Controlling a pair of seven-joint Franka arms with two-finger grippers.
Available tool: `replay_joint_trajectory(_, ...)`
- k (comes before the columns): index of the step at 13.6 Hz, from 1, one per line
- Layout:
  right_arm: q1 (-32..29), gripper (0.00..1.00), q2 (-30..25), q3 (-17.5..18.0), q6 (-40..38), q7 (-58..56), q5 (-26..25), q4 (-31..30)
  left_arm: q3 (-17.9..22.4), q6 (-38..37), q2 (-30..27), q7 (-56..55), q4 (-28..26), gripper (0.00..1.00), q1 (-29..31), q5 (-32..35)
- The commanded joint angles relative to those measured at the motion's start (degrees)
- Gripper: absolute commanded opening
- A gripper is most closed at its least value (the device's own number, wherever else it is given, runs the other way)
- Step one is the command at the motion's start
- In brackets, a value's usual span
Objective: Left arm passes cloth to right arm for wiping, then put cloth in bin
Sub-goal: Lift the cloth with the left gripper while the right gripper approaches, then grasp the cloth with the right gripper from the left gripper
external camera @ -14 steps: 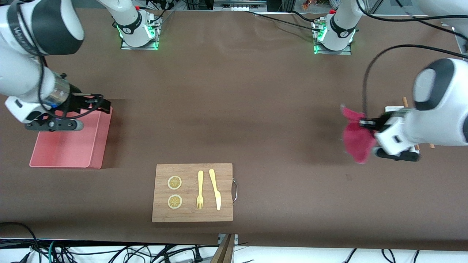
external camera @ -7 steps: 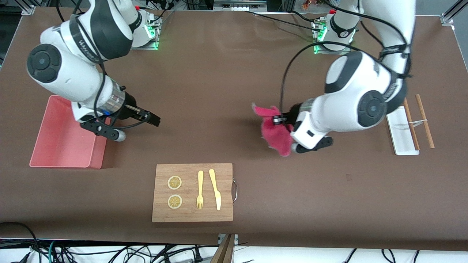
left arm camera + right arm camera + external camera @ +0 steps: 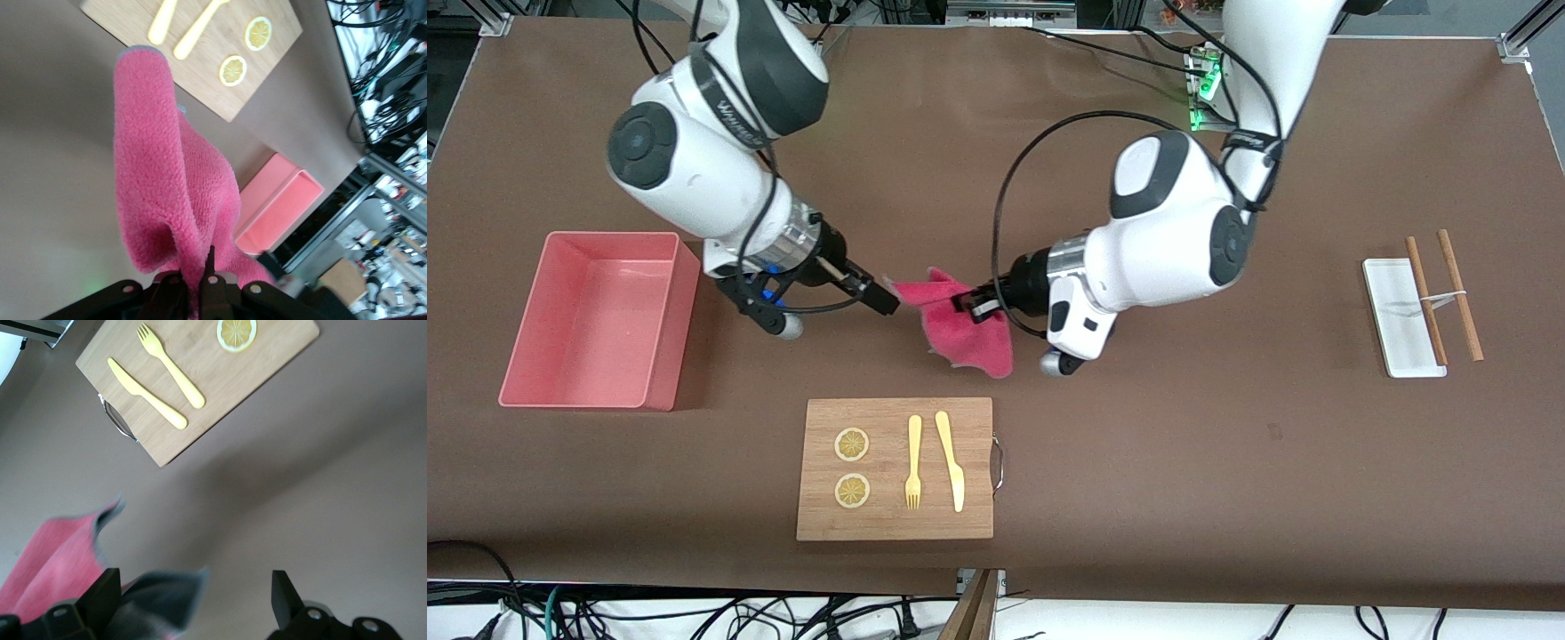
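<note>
The magenta-pink cloth (image 3: pixel 960 327) hangs in the air over the middle of the table, above the bare brown top just beside the wooden board. My left gripper (image 3: pixel 975 307) is shut on it; in the left wrist view the cloth (image 3: pixel 167 167) is pinched between the fingers of that gripper (image 3: pixel 197 288). My right gripper (image 3: pixel 874 292) is open, level with the cloth, its tips at the cloth's free corner. In the right wrist view (image 3: pixel 193 597) a blurred cloth corner (image 3: pixel 60 553) lies between the open fingers. The salmon-pink bin (image 3: pixel 587 329) stands empty at the right arm's end.
A wooden board (image 3: pixel 895 469) with two lemon slices (image 3: pixel 852 444), a yellow fork (image 3: pixel 913 462) and knife (image 3: pixel 951 460) lies nearer the front camera than the cloth. A white tray (image 3: pixel 1400 316) and chopsticks (image 3: pixel 1458 293) lie at the left arm's end.
My left gripper has carried the cloth from the left arm's end to over the table's middle. My right gripper has swung from over the bin to the cloth's corner.
</note>
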Motion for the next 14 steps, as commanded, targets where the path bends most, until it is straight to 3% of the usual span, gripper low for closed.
replay_joint_trajectory(1, 1.4, 1.0, 0.8, -0.4, 0.8, 4.3, 1.1, 0.8, 0.8, 4.1, 2.5, -2.1, 3.0, 0.0, -1.7, -3.3)
replay_joint_trajectory(8, 1.3, 0.98, 0.2, -0.4, -1.5, 5.0, 3.9, 0.8, 0.9, 4.1, 2.5, -1.9, 3.0, 0.0, -1.4, -3.3)
replay_joint_trajectory(9, 1.3, 0.86, 0.2, -0.5, -2.3, 5.0, 4.6, 0.8, 0.9, 4.1, 2.5, -1.9, 3.0, 0.0, -1.4, -3.3)
replay_joint_trajectory(10, 1.3, 0.69, 0.1, -0.5, -3.4, 5.0, 5.1, 0.8, 0.9, 4.0, 2.5, -1.9, 3.0, 0.0, -1.4, -3.3)
replay_joint_trajectory(13, 1.0, 0.09, 0.0, -0.5, -5.0, 4.7, 6.6, 0.8, 0.9, 4.0, 2.5, -1.8, 3.0, 0.0, -1.3, -3.3)
replay_joint_trajectory(14, 0.8, 0.0, 0.1, -0.5, -5.0, 4.8, 6.7, 0.8, 0.9, 4.0, 2.5, -1.8, 3.0, 0.0, -1.3, -3.3)
